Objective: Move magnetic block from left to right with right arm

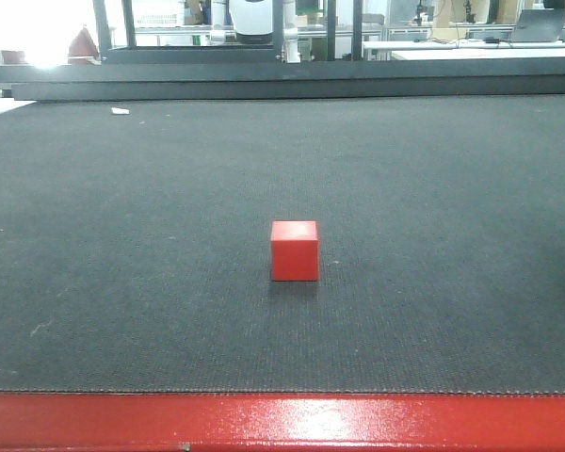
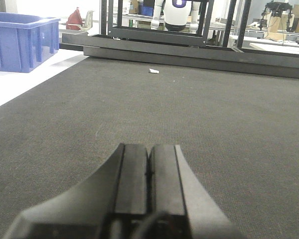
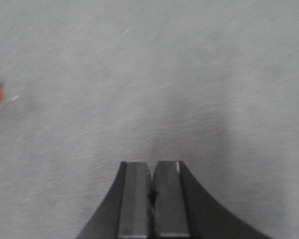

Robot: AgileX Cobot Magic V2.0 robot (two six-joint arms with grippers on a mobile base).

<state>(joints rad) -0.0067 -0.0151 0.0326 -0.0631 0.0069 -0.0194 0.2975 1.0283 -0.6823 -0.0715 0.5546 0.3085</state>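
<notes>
So the block [image 1: 294, 250] is found sitting flat on the dark mat [image 1: 433, 188], roughly mid-table, with nothing touching it. In the right wrist view only a red sliver of it is caught at the left edge, well apart from the right gripper [image 3: 151, 168], whose fingers are pressed together with nothing held. The left gripper [image 2: 148, 152] is squeezed closed too, also empty. A red table edge [image 1: 282, 422] is seen along the front, a white scrap [image 2: 154, 71] near the far side, and a blue bin [image 2: 20, 40] beyond the mat's left side.
</notes>
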